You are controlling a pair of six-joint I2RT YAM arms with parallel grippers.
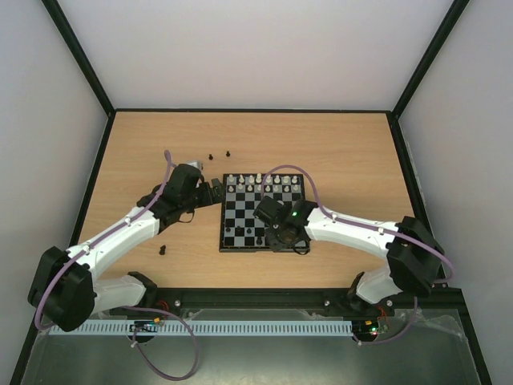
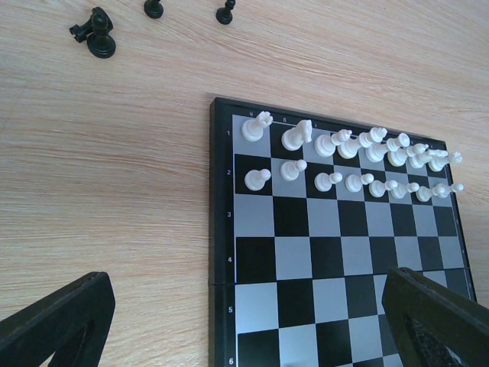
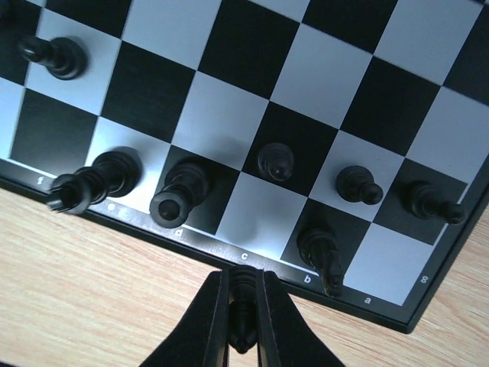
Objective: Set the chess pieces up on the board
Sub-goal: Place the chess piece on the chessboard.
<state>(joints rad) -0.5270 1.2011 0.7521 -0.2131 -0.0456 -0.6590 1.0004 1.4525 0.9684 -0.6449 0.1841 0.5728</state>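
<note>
The board (image 1: 222, 233) lies in the middle of the table. White pieces (image 1: 264, 183) fill its two far rows. My right gripper (image 1: 282, 237) hovers over the board's near edge and is shut on a small black piece (image 3: 244, 310), held just off the border (image 3: 374, 310) by the c mark. Several black pieces stand near that edge: a king (image 3: 95, 183), a queen (image 3: 179, 195), a knight (image 3: 322, 252) and pawns (image 3: 357, 185). My left gripper (image 1: 216, 191) is open and empty at the board's left edge (image 2: 221, 229), with one finger (image 2: 61, 325) over the wood and the other over the squares.
Loose black pieces lie on the wood beyond the board (image 1: 211, 155) (image 1: 228, 152) and one lies at the near left (image 1: 163, 249). In the left wrist view four of them (image 2: 98, 34) show at the top left. Black frame rails edge the table.
</note>
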